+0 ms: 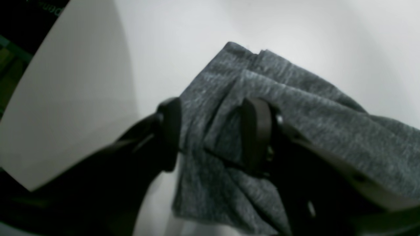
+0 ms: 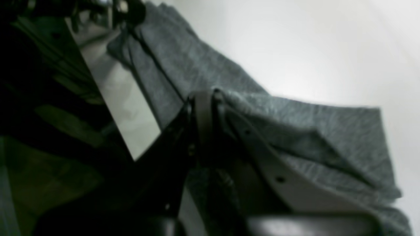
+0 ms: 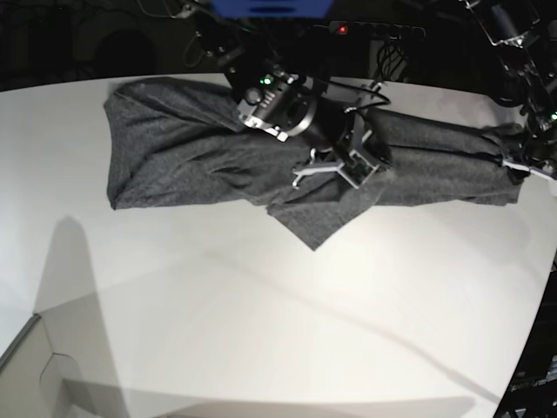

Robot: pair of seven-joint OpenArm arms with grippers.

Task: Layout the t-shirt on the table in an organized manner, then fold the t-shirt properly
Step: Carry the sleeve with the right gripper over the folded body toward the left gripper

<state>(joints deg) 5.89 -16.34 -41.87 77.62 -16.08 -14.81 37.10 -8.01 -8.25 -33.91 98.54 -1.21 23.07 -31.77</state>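
the left gripper (image 1: 210, 134) stands partly open, its two dark fingers (image 1: 254, 131) straddling a bunched fold of the t-shirt (image 1: 295, 108); whether they press the cloth cannot be told. ahead of these jaws the fold ends in a corner, with bare table (image 1: 82, 82) beyond and beside it, and the table's edge runs close by on one side. the right gripper (image 2: 210, 98) is pinched tight on a raised ridge of the t-shirt, cloth draping away from it on both sides. in the base view the shirt lies stretched long across the table's far part, one point hanging toward the wide bare near half.
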